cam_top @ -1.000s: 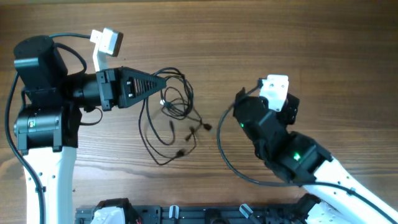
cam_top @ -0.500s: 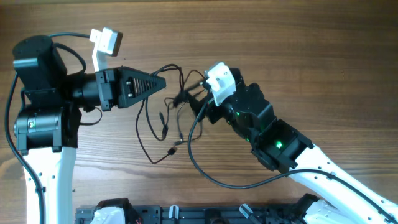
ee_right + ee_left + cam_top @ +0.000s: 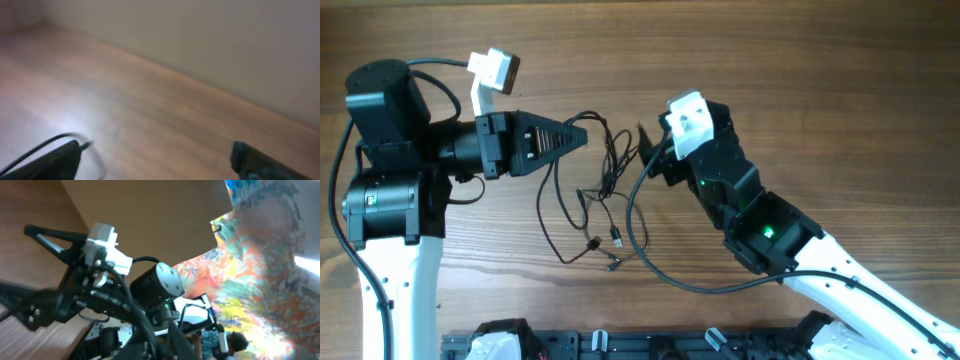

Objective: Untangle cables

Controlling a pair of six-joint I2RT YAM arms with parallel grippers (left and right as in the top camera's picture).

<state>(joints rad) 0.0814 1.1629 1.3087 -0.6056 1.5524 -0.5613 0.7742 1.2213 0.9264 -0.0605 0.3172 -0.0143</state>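
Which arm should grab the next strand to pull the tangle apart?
Right. The right gripper is open, just beside the cables, free to pinch a strand. The left gripper looks shut on the cables partway along, so it likely anchors.

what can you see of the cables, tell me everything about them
The cables are several thin dark wires with small silvery plug ends, hanging as a loose tangle of loops above the wooden table between the two grippers. One strand runs up to the tip of the left gripper, which looks pinched shut on it. The open right gripper sits close by the tangle's right side; whether it touches a wire cannot be told.
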